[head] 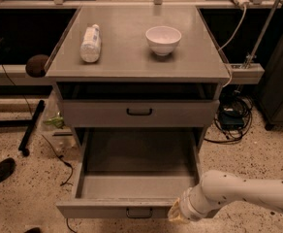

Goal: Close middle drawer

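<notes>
One push is our aim, so our gripper sits at the front right corner of the middle drawer, which stands pulled out past the front edge of the bench; whether the gripper is open or closed we cannot tell.

the white, dark-speckled arm lies nearly level, reaching from the lower right toward the left. at its end the gripper, yellowish at the tip, sits low, well below and forward of the worktop's front right corner.

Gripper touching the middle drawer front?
Cannot tell. Camera view: gripper sits at the front right corner of the middle drawer; contact point hidden.
</notes>
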{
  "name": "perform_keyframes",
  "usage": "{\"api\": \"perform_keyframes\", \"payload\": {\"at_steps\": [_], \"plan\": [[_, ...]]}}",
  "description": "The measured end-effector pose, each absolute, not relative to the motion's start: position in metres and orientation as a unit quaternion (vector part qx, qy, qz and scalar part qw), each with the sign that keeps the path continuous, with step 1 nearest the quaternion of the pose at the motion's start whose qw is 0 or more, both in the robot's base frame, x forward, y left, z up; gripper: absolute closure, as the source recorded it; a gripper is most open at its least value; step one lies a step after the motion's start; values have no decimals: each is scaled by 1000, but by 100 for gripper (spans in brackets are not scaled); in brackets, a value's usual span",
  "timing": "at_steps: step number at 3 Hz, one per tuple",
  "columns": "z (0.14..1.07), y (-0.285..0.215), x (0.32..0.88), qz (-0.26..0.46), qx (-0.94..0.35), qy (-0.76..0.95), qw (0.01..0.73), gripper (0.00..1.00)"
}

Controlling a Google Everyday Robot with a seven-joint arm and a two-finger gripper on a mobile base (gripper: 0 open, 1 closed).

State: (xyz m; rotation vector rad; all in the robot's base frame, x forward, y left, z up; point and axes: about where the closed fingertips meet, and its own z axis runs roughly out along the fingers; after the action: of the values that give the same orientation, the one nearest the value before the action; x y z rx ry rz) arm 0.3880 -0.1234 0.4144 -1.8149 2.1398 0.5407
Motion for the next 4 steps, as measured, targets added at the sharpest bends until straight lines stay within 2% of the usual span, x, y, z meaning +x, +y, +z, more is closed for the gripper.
{"api": "perform_keyframes", "payload": {"at_steps": [3,4], "plan": [[423,-121,462,157,-642,720,212,0],[423,-121,462,157,-642,720,212,0]]}}
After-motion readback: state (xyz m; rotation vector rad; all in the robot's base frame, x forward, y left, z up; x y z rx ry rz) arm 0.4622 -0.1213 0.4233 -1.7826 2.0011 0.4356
